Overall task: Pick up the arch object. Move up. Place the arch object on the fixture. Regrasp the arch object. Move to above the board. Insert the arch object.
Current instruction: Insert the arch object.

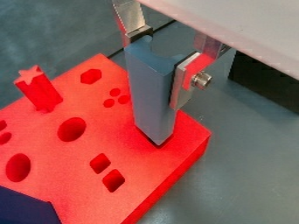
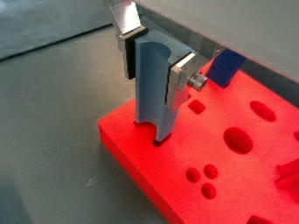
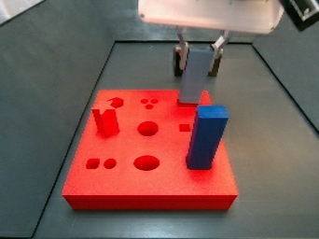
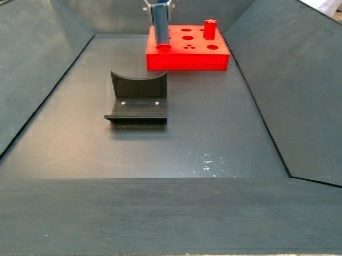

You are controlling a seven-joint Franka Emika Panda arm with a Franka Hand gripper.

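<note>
My gripper (image 1: 162, 54) is shut on the arch object (image 1: 152, 94), a pale grey-blue elongated block held upright by its notched top end. Its lower end stands in a hole near a corner of the red board (image 1: 70, 166). Both wrist views show this; in a wrist view the block (image 2: 156, 92) meets the board (image 2: 222, 179) close to its edge. In a side view the gripper (image 3: 200, 56) holds the block (image 3: 195, 82) at the board's (image 3: 149, 187) far edge. The dark fixture (image 4: 138, 96) stands apart on the floor, and the board (image 4: 187, 50) lies beyond it.
A tall saturated-blue pillar (image 3: 206, 136) and a red star-topped peg (image 3: 106, 120) stand on the board. Round and square holes lie open across its top. Dark sloping walls (image 4: 54, 90) enclose the grey floor.
</note>
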